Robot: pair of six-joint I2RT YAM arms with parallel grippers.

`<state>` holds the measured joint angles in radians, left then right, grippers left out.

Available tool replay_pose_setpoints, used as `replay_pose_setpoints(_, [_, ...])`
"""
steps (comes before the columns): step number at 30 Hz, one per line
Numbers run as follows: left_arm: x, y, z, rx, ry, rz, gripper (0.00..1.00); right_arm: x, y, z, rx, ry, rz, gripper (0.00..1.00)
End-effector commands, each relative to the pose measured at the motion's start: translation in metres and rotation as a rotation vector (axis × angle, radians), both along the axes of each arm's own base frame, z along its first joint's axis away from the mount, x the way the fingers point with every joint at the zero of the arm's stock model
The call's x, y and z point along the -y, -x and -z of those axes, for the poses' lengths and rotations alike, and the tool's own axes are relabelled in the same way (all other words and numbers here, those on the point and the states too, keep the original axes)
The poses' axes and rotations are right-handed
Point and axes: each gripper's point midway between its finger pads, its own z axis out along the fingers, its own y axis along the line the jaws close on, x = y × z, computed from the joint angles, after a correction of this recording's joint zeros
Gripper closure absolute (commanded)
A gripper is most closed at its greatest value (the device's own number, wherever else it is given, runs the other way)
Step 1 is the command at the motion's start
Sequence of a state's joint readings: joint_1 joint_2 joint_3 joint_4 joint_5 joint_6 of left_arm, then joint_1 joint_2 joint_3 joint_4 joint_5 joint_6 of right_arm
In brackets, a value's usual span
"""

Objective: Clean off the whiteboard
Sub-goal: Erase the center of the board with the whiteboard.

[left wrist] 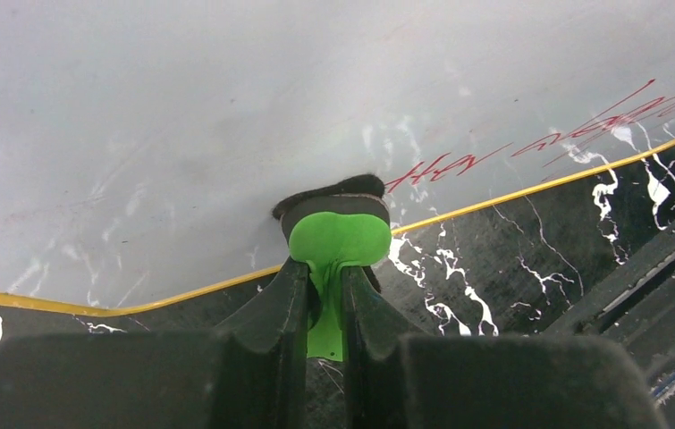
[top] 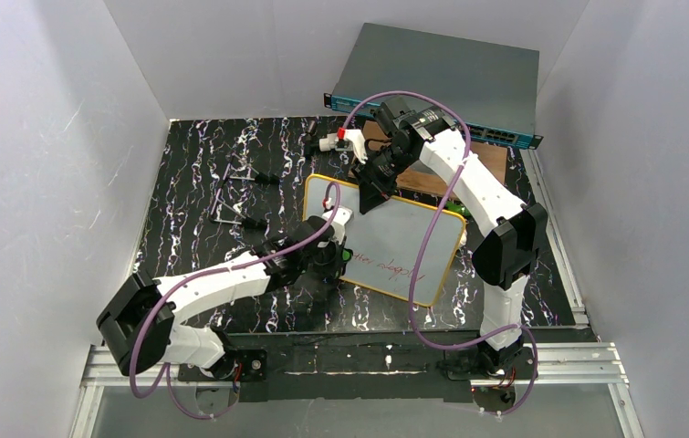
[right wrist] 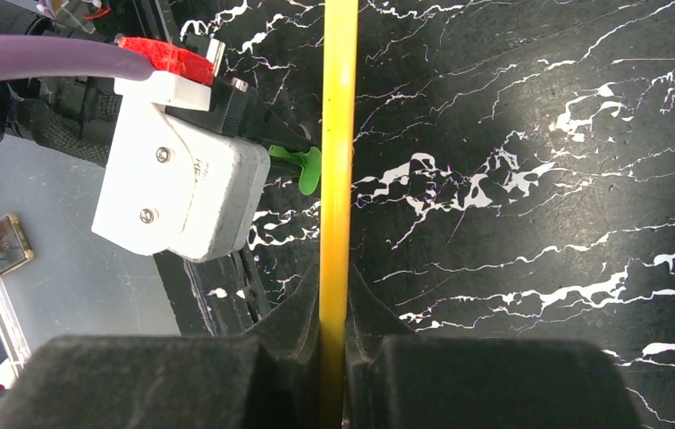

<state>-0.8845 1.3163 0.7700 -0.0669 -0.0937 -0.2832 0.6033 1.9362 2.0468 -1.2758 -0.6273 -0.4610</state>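
Note:
The whiteboard (top: 404, 239), white with a yellow rim, lies tilted on the black marbled mat, with red handwriting (top: 393, 266) near its front edge. My right gripper (top: 375, 189) is shut on its far rim; in the right wrist view the yellow rim (right wrist: 338, 179) runs straight between the jaws of that gripper (right wrist: 333, 308). My left gripper (top: 336, 258) is shut on the handle of a green eraser (left wrist: 338, 234). The eraser's black felt pad (left wrist: 333, 189) rests against the whiteboard (left wrist: 226, 116), just left of the red writing (left wrist: 584, 130). The green eraser (right wrist: 308, 170) also shows beside the rim in the right wrist view.
A brown wooden board (top: 491, 160) lies behind the whiteboard, under a grey network switch (top: 441, 78). A white and black object sits at the back. Metal clips (top: 231, 196) lie on the black marbled mat (top: 194, 228) to the left. White walls close in both sides.

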Motion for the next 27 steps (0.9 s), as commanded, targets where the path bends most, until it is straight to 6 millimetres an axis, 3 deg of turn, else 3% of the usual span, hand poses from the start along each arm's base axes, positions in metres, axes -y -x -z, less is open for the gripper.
replay_pose_setpoints(1, [-0.022,-0.033,-0.013,0.169,0.01,-0.153,1.0,-0.005,0.035,-0.011,-0.082,-0.037,-0.078,0.99])
replay_pose_setpoints(8, [-0.053,-0.017,0.033,0.122,-0.074,-0.214,1.0,-0.006,0.036,-0.01,-0.088,-0.039,-0.08,0.99])
replay_pose_setpoints(12, [-0.056,-0.02,0.031,0.138,-0.095,-0.213,1.0,-0.006,0.036,-0.009,-0.088,-0.036,-0.081,0.99])
replay_pose_setpoints(20, [-0.009,-0.019,-0.008,0.237,0.004,-0.061,1.0,-0.006,0.036,-0.009,-0.089,-0.035,-0.082,0.99])
replay_pose_setpoints(27, [0.019,-0.008,-0.012,0.335,0.028,0.038,1.0,-0.006,0.037,-0.01,-0.088,-0.038,-0.083,0.99])
